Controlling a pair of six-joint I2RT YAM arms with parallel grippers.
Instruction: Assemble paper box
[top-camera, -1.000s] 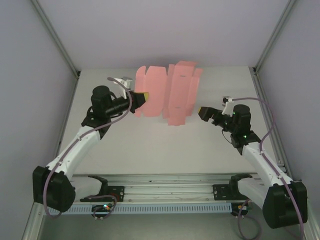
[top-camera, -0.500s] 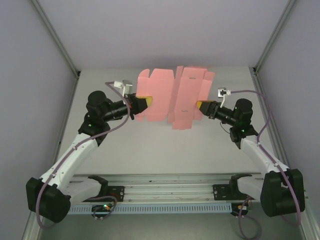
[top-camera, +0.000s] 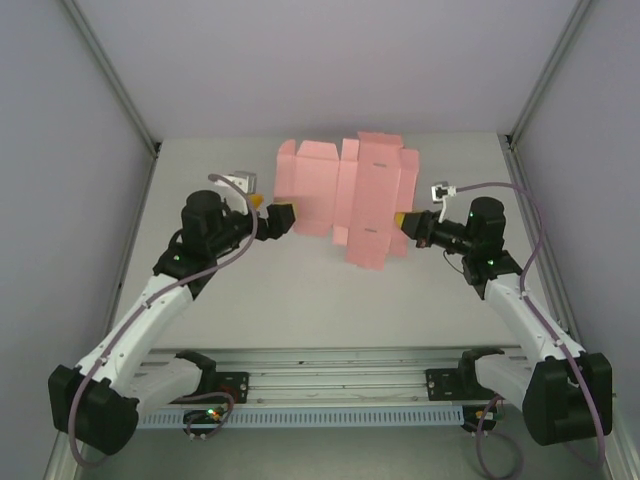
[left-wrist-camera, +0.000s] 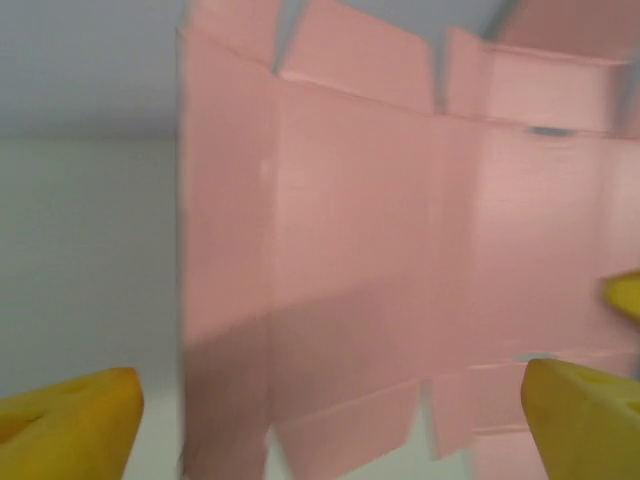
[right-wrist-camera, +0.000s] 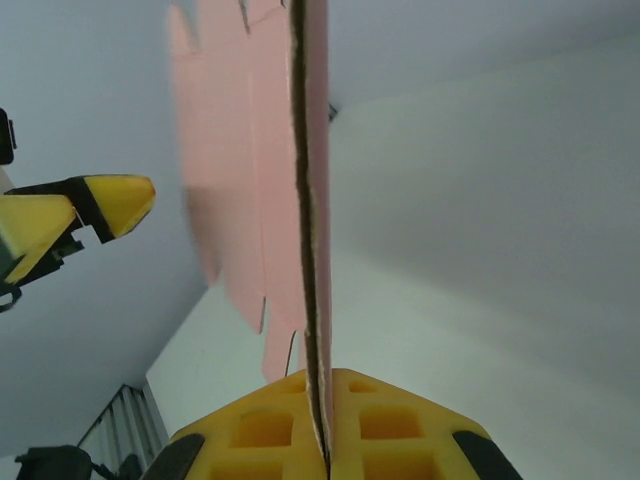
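Note:
The paper box is a flat pale pink cut-out sheet (top-camera: 345, 200) with tabs, held upright above the table. My right gripper (top-camera: 403, 221) is shut on its right edge. In the right wrist view the card (right-wrist-camera: 310, 200) runs edge-on into the closed yellow fingers (right-wrist-camera: 260, 430) of the right gripper (right-wrist-camera: 327, 400). My left gripper (top-camera: 272, 210) stands open just off the sheet's left edge, not touching it. In the left wrist view the sheet (left-wrist-camera: 380, 250) faces the camera between and beyond the spread yellow fingertips (left-wrist-camera: 70, 420) of the left gripper (left-wrist-camera: 330, 430).
The pale table (top-camera: 300, 290) lies below the sheet. Grey walls and slanted metal posts (top-camera: 110, 80) close in the sides. A metal rail (top-camera: 340, 385) runs along the near edge between the arm bases.
The left gripper has let go of the sheet's left edge and opened. The right gripper has moved in and shut on the right edge. The sheet has shifted slightly to the right.

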